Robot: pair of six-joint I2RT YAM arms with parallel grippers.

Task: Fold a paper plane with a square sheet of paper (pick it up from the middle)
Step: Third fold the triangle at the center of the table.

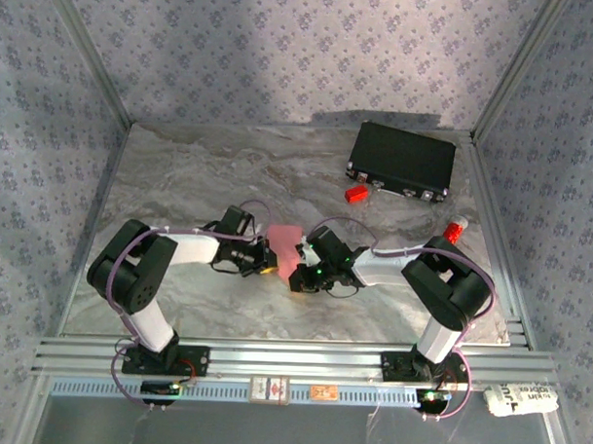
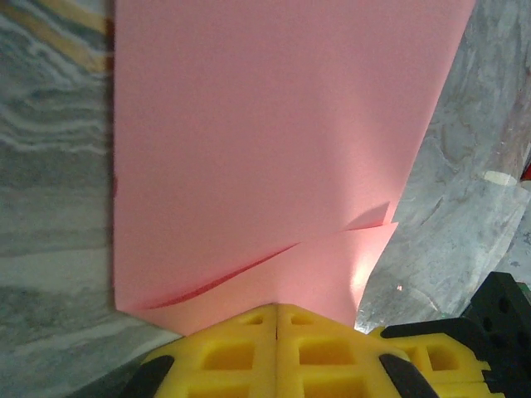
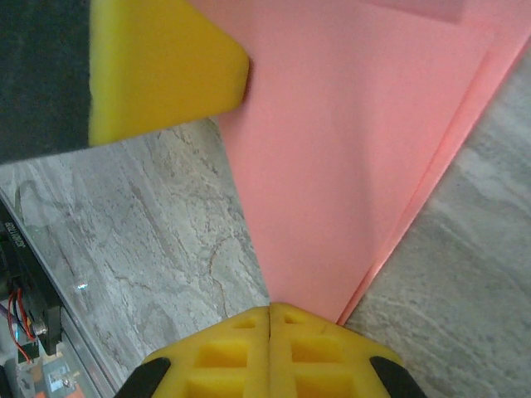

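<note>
The salmon-pink sheet of paper (image 1: 283, 243) lies folded in layers between both grippers, on the middle of the marble table (image 1: 181, 169). My left gripper (image 1: 267, 264) is shut on its left edge. In the left wrist view the yellow pads (image 2: 224, 356) meet on the paper (image 2: 265, 149), where a slanted flap overlaps. My right gripper (image 1: 297, 273) is shut on the paper's narrow end (image 3: 348, 166), which tapers toward its closed pads (image 3: 307, 352). The left gripper's yellow pad (image 3: 158, 66) presses the paper's left edge. Whether this is the paper plane's dart shape I cannot tell.
A black case (image 1: 401, 159) lies at the back right, with a small red block (image 1: 355, 194) in front of it. A red-and-white tube (image 1: 456, 230) stands by the right arm. The metal rail (image 1: 292, 358) runs along the near edge, and patterned walls close in three sides.
</note>
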